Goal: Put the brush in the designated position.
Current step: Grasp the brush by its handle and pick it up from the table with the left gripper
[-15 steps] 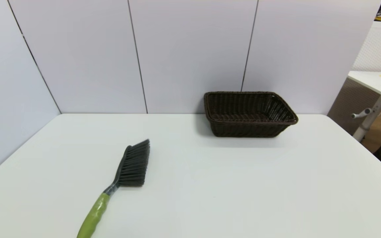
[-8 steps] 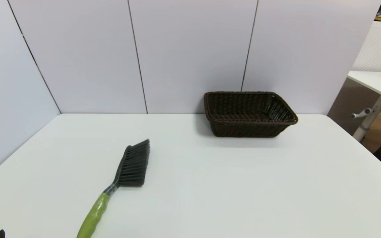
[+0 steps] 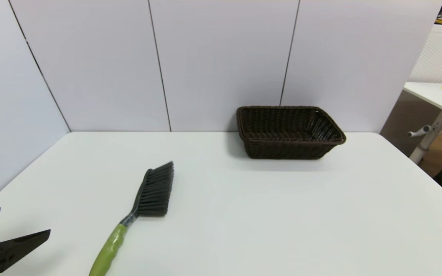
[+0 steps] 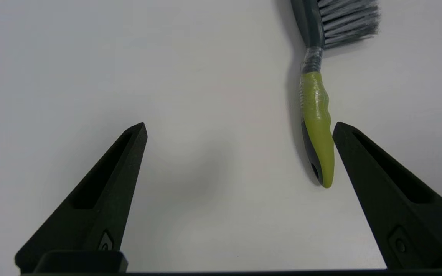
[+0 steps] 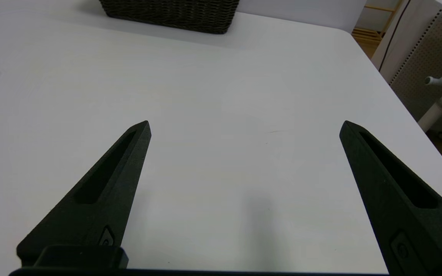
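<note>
One brush point(image 3: 138, 214) lies flat on the white table point(image 3: 263, 214), toward its near left corner. Its olive-green handle points to the near edge and runs out of the head view there; a dark grey neck joins it to long black-grey bristles that fan toward the middle of the table. Nothing is touching the brush.

The left gripper point(image 3: 14, 224) sits at the left edge of the table, near the front, to the left of the handle and apart from it. Its two black fingers are spread wide with nothing between them. In the left wrist view the gripper point(image 4: 240, 128) looks down on bare table, and the handle end of the brush point(image 4: 317, 126) lies just inside one finger point(image 4: 382, 191), with a gap showing between them.

A dark brown woven basket point(image 3: 288, 132) stands at the far edge of the table, right of centre, against the pale wall panels. It is well apart from the brush.

The right gripper point(image 5: 244, 126) is out of the head view. Its own wrist view shows its fingers spread wide over bare table, holding nothing, with the basket point(image 5: 171, 13) farther off.
</note>
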Tool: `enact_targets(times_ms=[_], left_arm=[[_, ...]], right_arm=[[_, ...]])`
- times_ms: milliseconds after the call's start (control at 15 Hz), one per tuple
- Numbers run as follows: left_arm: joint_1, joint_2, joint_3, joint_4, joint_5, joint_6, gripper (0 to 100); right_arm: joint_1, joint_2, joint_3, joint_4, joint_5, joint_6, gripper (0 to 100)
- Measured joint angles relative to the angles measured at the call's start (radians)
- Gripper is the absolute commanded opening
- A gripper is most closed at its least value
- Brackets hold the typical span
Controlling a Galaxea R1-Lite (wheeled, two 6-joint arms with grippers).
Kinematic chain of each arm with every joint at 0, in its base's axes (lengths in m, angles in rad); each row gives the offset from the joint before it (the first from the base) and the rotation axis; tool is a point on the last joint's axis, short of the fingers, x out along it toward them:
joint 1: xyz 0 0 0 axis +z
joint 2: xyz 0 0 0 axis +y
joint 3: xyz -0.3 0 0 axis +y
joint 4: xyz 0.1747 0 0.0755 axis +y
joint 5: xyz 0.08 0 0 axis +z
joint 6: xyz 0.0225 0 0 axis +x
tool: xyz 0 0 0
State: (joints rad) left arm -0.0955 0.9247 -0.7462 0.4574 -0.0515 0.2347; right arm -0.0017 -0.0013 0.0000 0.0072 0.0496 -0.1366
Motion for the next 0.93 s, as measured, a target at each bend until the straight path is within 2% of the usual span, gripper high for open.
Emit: enact_targets(times_ms=[267,933], left_arm=[[-0.037,0.204,-0.094,0.050,-0.071,0.026,100],[-0.175,0.553,-0.164,0.045,-0.072,0.033,100]], right_arm=[[0.000,0.000,0.000,0.000,0.000,0.000,100],[0.000,0.000,0.000,0.000,0.000,0.000,100]])
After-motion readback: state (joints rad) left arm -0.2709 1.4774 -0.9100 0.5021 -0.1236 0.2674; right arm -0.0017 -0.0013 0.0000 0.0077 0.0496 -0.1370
